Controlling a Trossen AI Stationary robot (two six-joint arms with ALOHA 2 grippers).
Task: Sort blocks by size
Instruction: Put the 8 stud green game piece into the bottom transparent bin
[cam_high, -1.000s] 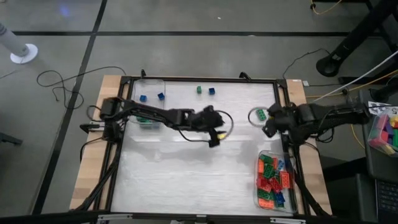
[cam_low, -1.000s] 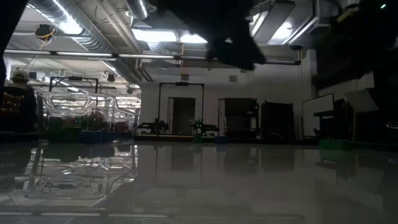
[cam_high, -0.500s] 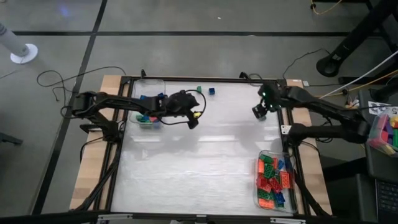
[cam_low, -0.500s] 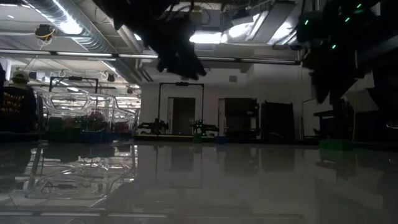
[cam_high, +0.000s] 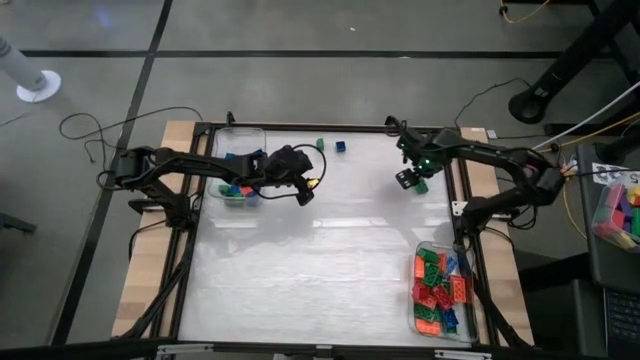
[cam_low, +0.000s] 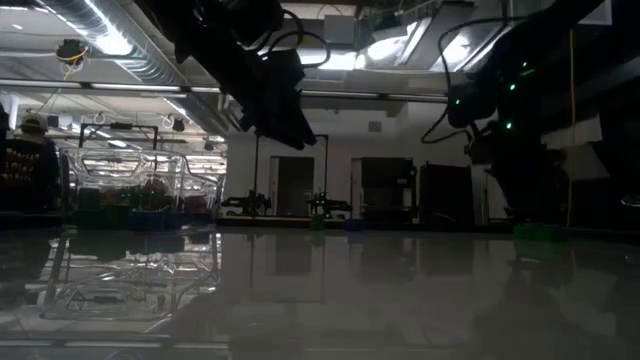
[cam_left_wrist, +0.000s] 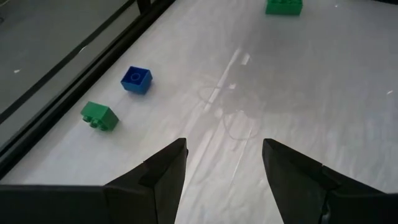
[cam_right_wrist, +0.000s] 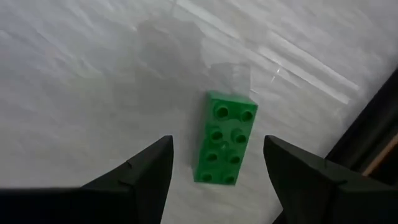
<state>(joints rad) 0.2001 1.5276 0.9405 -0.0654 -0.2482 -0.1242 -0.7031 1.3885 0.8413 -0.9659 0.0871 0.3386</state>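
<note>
White tabletop (cam_high: 310, 270) fills the black frame, and its whole middle lies bare and open. Nearest, at the right edge, a clear tray (cam_high: 419, 312) is packed with red, green, orange and blue long blocks (cam_high: 436, 290). Farther back, the right gripper (cam_high: 409, 179) reaches in from the right side over the table's far right corner, fingers spread wide, nothing between them, hanging over a long green block (cam_right_wrist: 224, 138) that lies flat on the white surface close to the black frame bar. Across on the left, the left gripper (cam_high: 303, 189) stretches in from the left side, arm low and long, its fingers apart and empty too. Just behind its arm a second clear tray (cam_high: 240, 135) at the far left holds a few small blocks (cam_high: 232, 190). Along the far edge sit a small green block (cam_left_wrist: 99, 116) and a small blue block (cam_left_wrist: 136, 79), near each other and just beside the frame rail.
</note>
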